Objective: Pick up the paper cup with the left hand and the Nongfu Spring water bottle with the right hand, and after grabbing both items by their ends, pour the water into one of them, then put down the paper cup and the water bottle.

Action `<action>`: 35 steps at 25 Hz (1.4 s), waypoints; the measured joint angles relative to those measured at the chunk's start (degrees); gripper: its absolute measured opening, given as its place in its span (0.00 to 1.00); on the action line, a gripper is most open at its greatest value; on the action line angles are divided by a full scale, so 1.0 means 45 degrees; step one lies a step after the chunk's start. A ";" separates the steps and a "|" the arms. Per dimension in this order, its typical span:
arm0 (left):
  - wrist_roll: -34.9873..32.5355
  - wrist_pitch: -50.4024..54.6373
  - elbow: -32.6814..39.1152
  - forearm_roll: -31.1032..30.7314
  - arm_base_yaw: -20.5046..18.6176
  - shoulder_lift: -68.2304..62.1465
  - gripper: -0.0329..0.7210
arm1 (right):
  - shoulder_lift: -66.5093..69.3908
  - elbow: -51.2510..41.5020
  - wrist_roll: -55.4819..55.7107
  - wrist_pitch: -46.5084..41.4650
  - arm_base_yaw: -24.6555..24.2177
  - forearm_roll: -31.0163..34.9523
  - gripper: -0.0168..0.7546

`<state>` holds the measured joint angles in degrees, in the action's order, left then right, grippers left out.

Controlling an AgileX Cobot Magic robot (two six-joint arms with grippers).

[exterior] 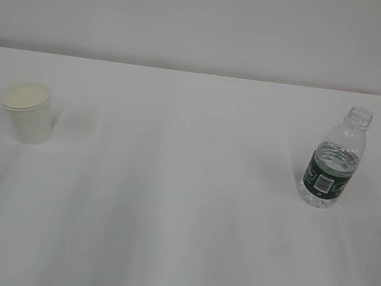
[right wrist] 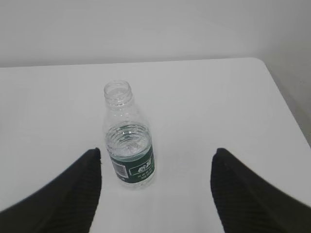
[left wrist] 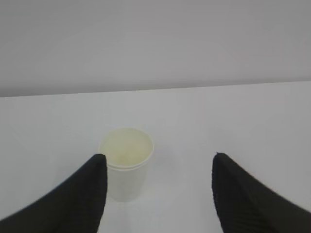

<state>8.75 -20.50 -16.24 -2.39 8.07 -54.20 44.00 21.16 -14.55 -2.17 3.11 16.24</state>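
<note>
Desk [exterior: 175, 242] is white and carries only two things, well apart. Neither arm shows in the exterior view.

Bottle [exterior: 334, 157] stands upright at desk right, near the right edge, long axis vertical, neck open with no cap. Water [exterior: 326, 180] fills roughly the lower half. Green label faces the camera.

Cup [exterior: 28, 112] stands upright at desk left, mouth up; it looks empty as far as I can tell.

Right hand [right wrist: 155, 189]: fingers [right wrist: 73, 194] spread wide, holding nothing. In the right wrist view the bottle is ahead of them and left of centre, closer to the left finger, not touching.

Left hand [left wrist: 158, 191]: fingers [left wrist: 77, 199] also wide, empty. In the left wrist view the cup sits ahead and left of centre, its side just beside the left fingertip; can't tell if they touch.

Judgement: nothing is grasped yet, so the task is at approach. Each arm is on its own target's side. Both targets sit off-centre to the left in the gap, so each hand likely needs a small leftward shift before moving in to close.
</note>
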 joint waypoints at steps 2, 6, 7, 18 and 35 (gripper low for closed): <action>0.0000 -0.1069 0.0000 0.0000 0.0000 -0.0641 0.69 | 0.0008 -0.0274 0.0000 0.0607 0.0000 0.0000 0.72; 0.0000 -0.2827 0.0000 0.0000 0.0000 -0.1810 0.69 | 0.0008 -0.0433 0.0000 0.1985 0.0000 0.0000 0.72; 0.0000 -0.3152 0.0000 0.0000 0.0000 -0.2056 0.69 | 0.0029 -0.0433 0.0000 0.2369 0.0000 0.0000 0.72; 0.0000 -0.4014 0.0000 -0.0242 0.0000 -0.2793 0.69 | 0.0957 -0.0433 0.0142 0.4074 0.0000 0.0047 0.72; 0.0000 -0.8463 0.0000 -0.0321 0.0000 -0.5369 0.69 | 0.1354 -0.0433 0.0921 0.4842 0.0000 -0.1079 0.72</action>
<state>8.75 -58.59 -16.24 -3.84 8.07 -78.36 50.09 19.21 -10.41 19.62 3.11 11.39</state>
